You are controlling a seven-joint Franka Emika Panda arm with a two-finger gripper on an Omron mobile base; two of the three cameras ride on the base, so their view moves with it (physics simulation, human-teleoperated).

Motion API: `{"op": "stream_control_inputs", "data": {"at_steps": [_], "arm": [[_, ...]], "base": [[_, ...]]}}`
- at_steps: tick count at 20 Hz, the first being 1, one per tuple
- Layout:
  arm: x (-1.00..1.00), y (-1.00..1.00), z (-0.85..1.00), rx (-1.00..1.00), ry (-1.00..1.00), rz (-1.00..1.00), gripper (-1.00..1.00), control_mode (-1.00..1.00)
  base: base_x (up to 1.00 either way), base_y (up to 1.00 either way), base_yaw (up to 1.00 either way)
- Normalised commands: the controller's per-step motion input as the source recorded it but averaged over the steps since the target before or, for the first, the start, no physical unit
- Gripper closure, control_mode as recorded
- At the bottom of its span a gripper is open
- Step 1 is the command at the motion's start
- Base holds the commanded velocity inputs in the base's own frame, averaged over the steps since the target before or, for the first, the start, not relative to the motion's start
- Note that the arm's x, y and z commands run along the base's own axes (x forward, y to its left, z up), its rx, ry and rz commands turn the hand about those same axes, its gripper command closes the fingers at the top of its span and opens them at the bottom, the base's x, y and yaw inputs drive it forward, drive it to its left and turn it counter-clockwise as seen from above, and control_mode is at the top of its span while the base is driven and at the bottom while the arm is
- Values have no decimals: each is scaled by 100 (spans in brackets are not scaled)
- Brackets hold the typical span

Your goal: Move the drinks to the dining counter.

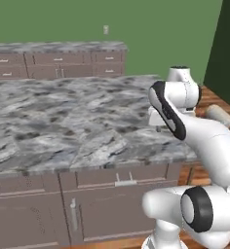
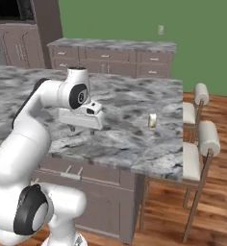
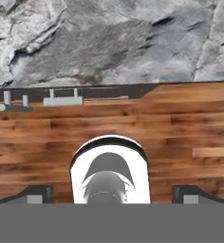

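The gripper (image 2: 72,128) is hanging over the near edge of the dining counter (image 2: 125,139), its jaws standing wide apart with nothing between them; in the hand view the two dark fingertips (image 3: 35,193) are sitting far apart at the bottom, looking down past the marble edge to the wooden floor (image 3: 180,128) and the drawer handles (image 3: 62,100) below. In the right base view a small yellowish can (image 2: 153,120) is standing upright on the marble top, well apart from the gripper and nearer the counter's far right edge, beside two cushioned stools (image 2: 202,144). The other drinks are not to be made out on this top. Judging from this, the can is already lying where the task wants it, and the arm is between deliveries. The next move is likely calling for lifting the empty hand clear of the edge and going to fetch another drink.
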Motion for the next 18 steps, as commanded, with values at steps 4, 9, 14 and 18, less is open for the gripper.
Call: {"op": "stream_control_inputs", "data": {"at_steps": [4, 9, 14, 18], "arm": [[0, 0, 0, 0, 0, 0, -100, 100], [0, 0, 0, 0, 0, 0, -100, 100], [0, 0, 0, 0, 0, 0, -100, 100], [0, 0, 0, 0, 0, 0, -100, 100]], "base": [[-26, 99, 74], [-14, 73, 88], [0, 36, 93], [40, 0, 88]]}}
